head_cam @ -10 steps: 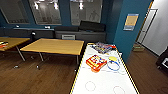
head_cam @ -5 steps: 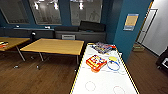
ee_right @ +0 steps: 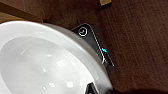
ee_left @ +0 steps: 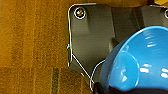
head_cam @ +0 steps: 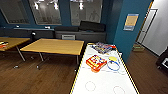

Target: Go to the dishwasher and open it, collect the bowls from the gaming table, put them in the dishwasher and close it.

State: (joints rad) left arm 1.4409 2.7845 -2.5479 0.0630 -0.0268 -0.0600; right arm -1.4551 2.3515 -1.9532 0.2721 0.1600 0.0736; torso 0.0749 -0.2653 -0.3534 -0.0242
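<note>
Dark wooden floor (head_cam: pixel 50 77) runs under us, with teal walls beyond, and the long white gaming table (head_cam: pixel 105 82) stretches away just ahead and to our right. On it we see a red and yellow game box (head_cam: pixel 96 62), a pale bowl with a blue rim (head_cam: pixel 113 65) just beside the box on its right, and a colourful board game (head_cam: pixel 102 47) at the far end. A yellow-topped table (head_cam: pixel 56 46) stands to the left of it.

Our left wrist view looks down on a bright blue bowl (ee_left: pixel 140 62), close under the camera, its hollow facing the lens, with the wooden floor below. Our right wrist view shows a white bowl (ee_right: pixel 47 62) the same way, rim up, over darker floor. We judge that each arm carries one bowl, the blue on the left and the white on the right, though the jaws are hard to make out and we cannot tell how they stand.

What the next stretch turns on is where the dishwasher lies from us: it is nowhere among the furniture ahead, so we judge it is off to one side or behind. The rimmed bowl on the gaming table lies ahead and slightly right, nearer our right arm, but both arms look full.
</note>
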